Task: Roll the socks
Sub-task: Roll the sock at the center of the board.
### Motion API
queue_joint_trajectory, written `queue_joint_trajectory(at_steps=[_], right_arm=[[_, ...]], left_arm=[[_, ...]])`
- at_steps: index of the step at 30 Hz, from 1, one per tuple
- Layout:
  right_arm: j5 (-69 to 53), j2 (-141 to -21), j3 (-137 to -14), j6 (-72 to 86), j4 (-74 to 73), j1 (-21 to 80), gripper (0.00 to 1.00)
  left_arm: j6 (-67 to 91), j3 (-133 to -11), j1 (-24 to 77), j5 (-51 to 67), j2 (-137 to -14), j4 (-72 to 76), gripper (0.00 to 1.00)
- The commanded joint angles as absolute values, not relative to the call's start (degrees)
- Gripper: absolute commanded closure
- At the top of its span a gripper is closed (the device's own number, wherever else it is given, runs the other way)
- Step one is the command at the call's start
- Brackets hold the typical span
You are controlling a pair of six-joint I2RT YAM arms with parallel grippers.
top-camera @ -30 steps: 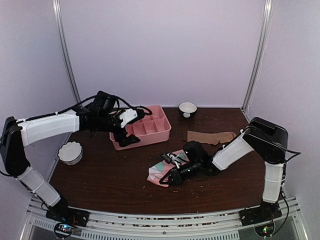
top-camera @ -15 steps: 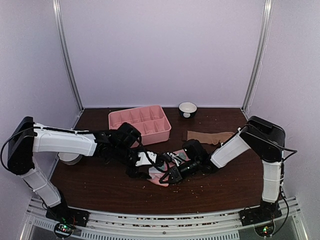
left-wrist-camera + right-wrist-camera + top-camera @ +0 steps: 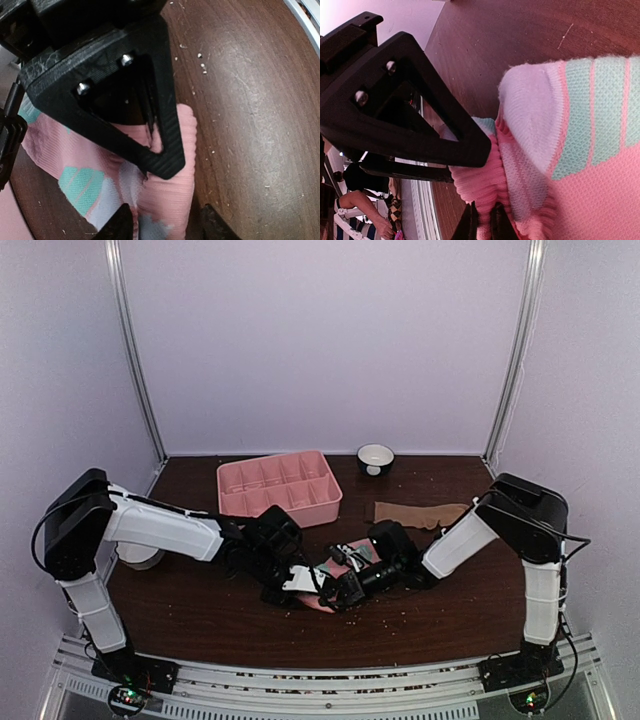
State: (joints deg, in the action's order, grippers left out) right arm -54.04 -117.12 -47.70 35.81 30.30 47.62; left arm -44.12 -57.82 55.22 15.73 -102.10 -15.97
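Both arms met mid-table (image 3: 200, 610) over the pink sock (image 3: 600, 210), which lay bunched and partly folded just in front of the tray (image 3: 285, 502). The tan sock (image 3: 420, 512) lay flat by itself toward the right rear, well apart, with neither claw on it. The right claw (image 3: 482, 222) was pinched tight on a gathered ridge of the pink sock's ribbed fabric, near the white and teal patch. The left claw (image 3: 167, 225) stood about half open, its fingers set to either side of the sock's plain pink end, with fabric between them; whether the pads bore on the cloth could not be told from the wrist view. The step in hand looked like taking a second hold on the pink sock so it could be turned over on itself. To do it well, the left claw would need to seat low enough to catch every layer of the end rather than the top skin only, then close firmly. The right claw's pinch should serve as the anchor while the left end is carried over in short turns, holding the fabric taut but not stretched. The two claws sat very close, so clearance between their frames wanted watching. The rolling appeared barely begun.
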Motion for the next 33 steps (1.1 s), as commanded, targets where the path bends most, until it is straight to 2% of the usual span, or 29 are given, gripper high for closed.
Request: queue_joint_trajectory(at_steps=[1,5,9,12,15,18,20,21,25,26,27,28,33], right_arm=[[-45.85,-123.57,-42.7,38.38,17.65,47.4,0.97],[-46.28,-123.42,-42.38,39.62,19.38,47.44,0.96],[-46.04,-122.8,-42.69,40.44,19.36,47.4,0.76],[-43.83,-120.47,-42.79,37.99,17.04,47.39,0.69],[-40.2,-115.84,-40.93,35.19,17.27,47.16,0.71],[-37.69,-109.6,-35.38,36.48,26.44,46.42,0.71],[-33.49,-104.4,-31.83,34.8,28.54,46.51,0.64],[-31.28,-101.82,-30.59,33.74,28.79,46.54,0.57],[-21.31,-92.68,-28.39,28.83,23.66,46.52,0.45],[-19.4,-90.8,-28.17,27.82,22.22,46.54,0.38],[-17.77,-88.91,-27.93,26.79,20.92,46.55,0.17],[-16.05,-86.81,-27.83,26.28,19.33,46.53,0.02],[-2.47,-80.25,-27.53,24.44,13.03,46.47,0.0]], left_arm=[[-47.46,-60.45,55.2,13.16,-105.26,-15.79,0.6],[-48.27,-60.81,55.2,13.55,-105.65,-17.16,0.76],[-47.73,-60.29,55.2,13.9,-105.67,-17.8,1.0],[-46.3,-61.41,54.57,15.12,-106.88,-21.2,1.0],[-44.32,-64.66,51.87,21.19,-108.84,-27.56,1.0],[-43.62,-68.24,48.48,27.2,-110.75,-31.95,1.0],[-43.29,-71.36,47.19,29.89,-112.64,-36.04,1.0],[-43.28,-72.57,46.97,30.69,-113.64,-37.99,1.0],[-42.15,-74.64,46.93,33.71,-114.87,-42.69,1.0],[-42.06,-74.74,46.93,34.7,-114.9,-43.56,1.0],[-41.99,-74.71,46.98,35.6,-114.81,-44.06,1.0],[-41.43,-74.63,46.94,36.28,-114.87,-44.45,1.0],[-37.86,-77.53,46.99,38.91,-116.34,-48.78,1.0]])
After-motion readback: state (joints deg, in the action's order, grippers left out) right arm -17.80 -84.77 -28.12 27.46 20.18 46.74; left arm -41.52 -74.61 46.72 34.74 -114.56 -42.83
